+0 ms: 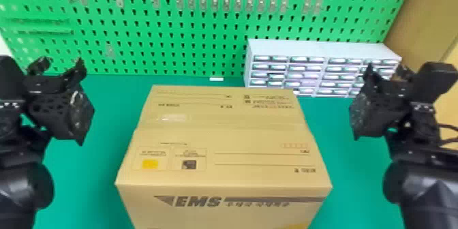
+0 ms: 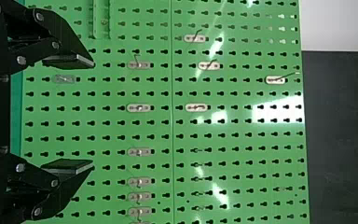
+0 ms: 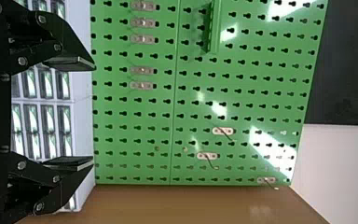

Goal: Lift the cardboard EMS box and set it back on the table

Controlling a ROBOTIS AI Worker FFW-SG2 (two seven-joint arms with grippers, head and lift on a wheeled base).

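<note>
On the green table point(image 1: 105, 109), we had the box point(image 1: 221, 136) before us, EMS side toward us, long axis left to right. Our left gripper point(image 1: 62, 62) and right gripper point(image 1: 386, 69) flanked it without contact, fingers apart. Drawers point(image 1: 303, 64) and a pegboard point(image 1: 204, 41) stood beyond.

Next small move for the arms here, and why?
I'd probably ease both arms inward together, toward the box's two sides. The left gripper and right gripper are both open and empty, one off each side of the EMS box, with green table showing in each gap. Closing in evenly should help avoid shoving it sideways.
</note>
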